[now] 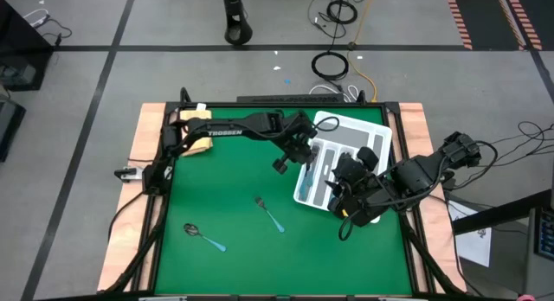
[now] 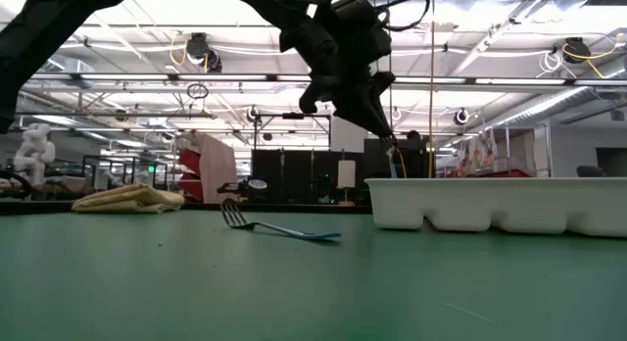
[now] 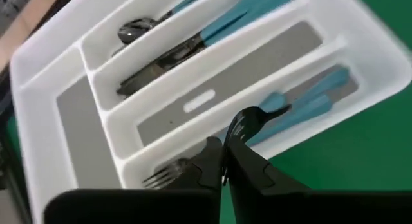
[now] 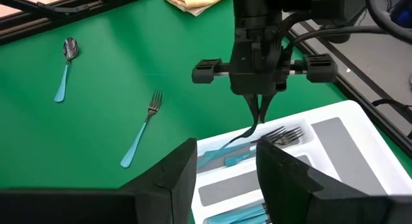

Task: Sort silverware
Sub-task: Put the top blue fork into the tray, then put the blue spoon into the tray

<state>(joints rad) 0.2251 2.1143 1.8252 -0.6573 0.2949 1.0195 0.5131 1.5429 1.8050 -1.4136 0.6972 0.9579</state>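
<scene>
Your left tool [image 4: 259, 118] is hanging over the white tray [image 1: 377, 131], fingers pressed together, pinching a fork [image 4: 248, 135] over the tray's outermost slot, where other forks [image 4: 283, 135] are lying. Your right tool [image 4: 225, 169] is waiting spread at the tray's 5 o'clock. On the desk [image 1: 234, 171], a loose fork [image 1: 270, 213] and spoon [image 1: 204, 236] are lying toward 8 o'clock.

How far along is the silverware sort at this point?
Mostly done: the white divided tray already holds several teal-handled pieces. In hand: the left end effector hovers over the tray's outer slot with its fingers closed on a fork lying among other forks. Left: one fork and one spoon on the green mat. The right end effector waits open beside the tray.
</scene>
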